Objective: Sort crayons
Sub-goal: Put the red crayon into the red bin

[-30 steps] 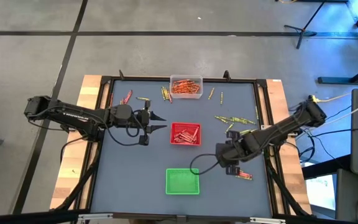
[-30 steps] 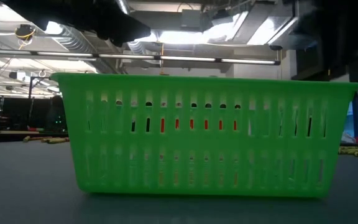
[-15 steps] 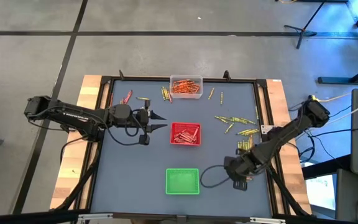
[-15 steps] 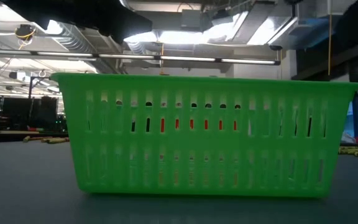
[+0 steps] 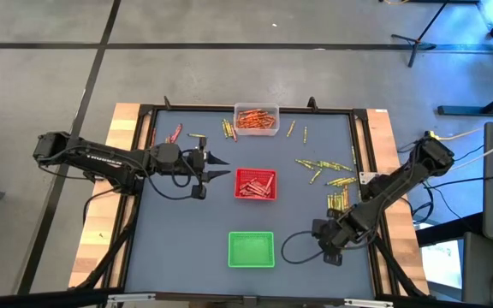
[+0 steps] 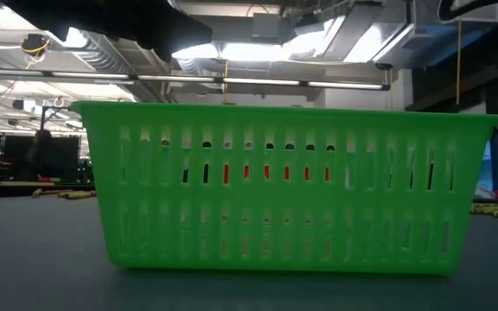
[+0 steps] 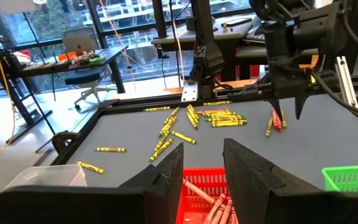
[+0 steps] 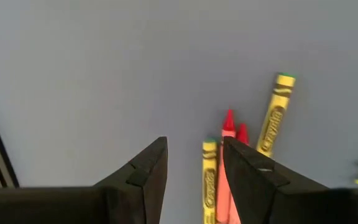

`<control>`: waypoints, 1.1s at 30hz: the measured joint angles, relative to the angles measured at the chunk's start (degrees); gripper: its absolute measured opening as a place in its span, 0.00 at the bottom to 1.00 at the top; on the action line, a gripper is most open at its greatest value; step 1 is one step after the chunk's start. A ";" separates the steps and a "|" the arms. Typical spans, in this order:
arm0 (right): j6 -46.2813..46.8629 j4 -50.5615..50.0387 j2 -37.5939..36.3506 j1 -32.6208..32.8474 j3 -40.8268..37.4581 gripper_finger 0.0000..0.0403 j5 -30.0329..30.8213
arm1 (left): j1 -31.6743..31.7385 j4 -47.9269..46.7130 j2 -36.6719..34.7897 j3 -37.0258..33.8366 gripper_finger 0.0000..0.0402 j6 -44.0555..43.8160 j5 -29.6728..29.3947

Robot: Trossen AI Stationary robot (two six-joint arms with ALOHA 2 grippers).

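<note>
**Right arm repositioned over a loose crayon cluster**

Seen from above, largest first: grey table [image 5: 187, 248]; green tray [image 5: 252, 249], just inward of the right gripper [image 8: 194, 149]; red tray [image 5: 255, 184], directly ahead of the left gripper [image 5: 216, 168]; clear tray [image 5: 256, 120], beyond both.

Swung within the last second, the right gripper, from mid-table out toward the near right corner, now poised above a small group of crayons [image 8: 229, 127].

Taken to mean: next pick chosen, grasp not yet begun, sorting well short of done, with yellow-green sticks [image 5: 323, 164] scattered farther along the right arm and none visible in the green tray.

Right gripper: fingers moderately apart, nothing between them but bare table, no contact with anything. Just below the gap and close to one finger, a yellow crayon [image 8: 209, 177]; beside it two red tips; slightly off to the side, a second yellow crayon [image 8: 275, 115], tilted.

Left gripper: unmoved, parted narrowly, empty, hovering.
</note>
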 joint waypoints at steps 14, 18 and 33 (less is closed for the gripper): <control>-1.40 1.50 1.20 -0.09 -2.34 0.38 1.90 | -0.01 0.00 0.00 0.00 0.25 0.04 0.00; -1.64 1.65 3.01 -0.11 -2.26 0.38 1.91 | 0.00 0.02 0.00 0.00 0.25 0.04 0.00; -3.70 -0.22 6.14 -0.11 -2.11 0.24 2.76 | -0.02 0.35 0.00 0.00 0.25 -0.02 0.00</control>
